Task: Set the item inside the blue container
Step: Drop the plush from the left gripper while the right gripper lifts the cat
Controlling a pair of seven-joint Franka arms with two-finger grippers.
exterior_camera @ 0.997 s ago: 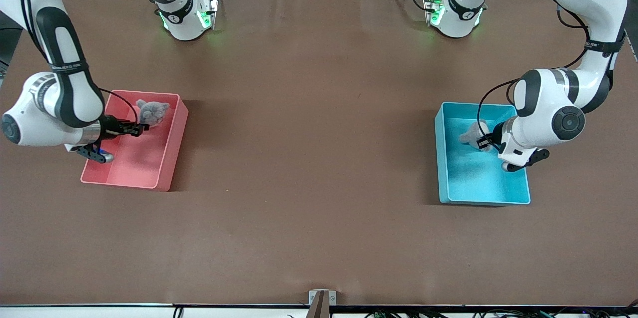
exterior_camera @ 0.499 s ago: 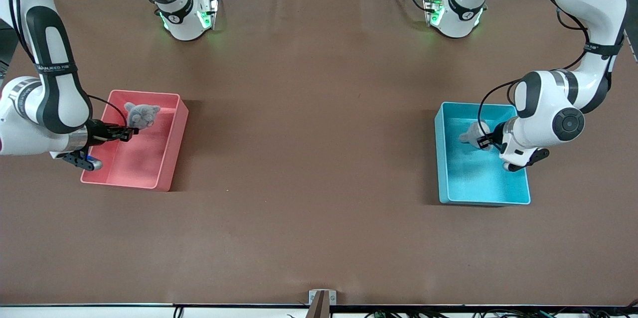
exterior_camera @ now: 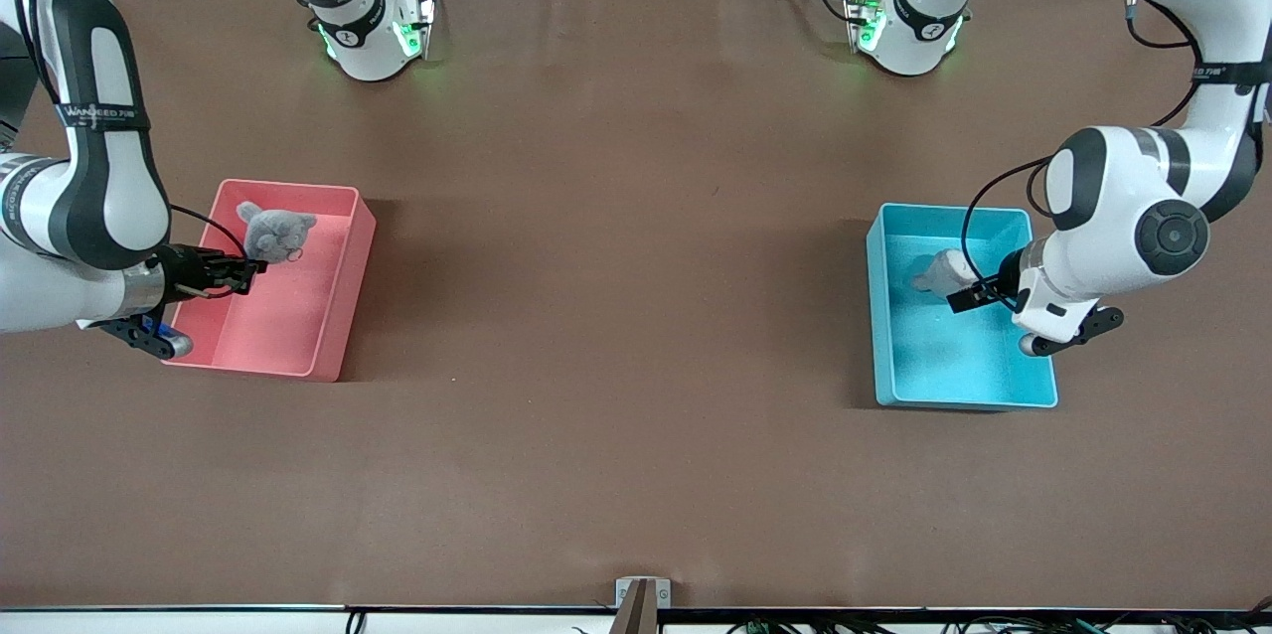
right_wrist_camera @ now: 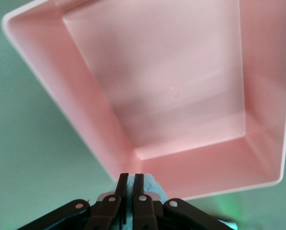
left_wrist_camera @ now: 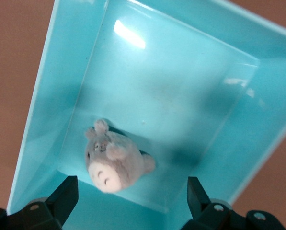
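The item, a small pale plush toy, lies on the floor of the blue container, close to the wall farthest from the front camera. My left gripper hovers over it, open, its fingers wide apart and touching nothing. My right gripper is shut on a grey plush toy and holds it over the pink bin.
The pink bin stands toward the right arm's end of the table and the blue container toward the left arm's end, with brown table between them. Both arm bases stand along the table's back edge.
My left gripper has opened, let go of the pale plush toy and drawn back a little. My right gripper has carried the grey plush toy toward the right arm's end of the pink bin.
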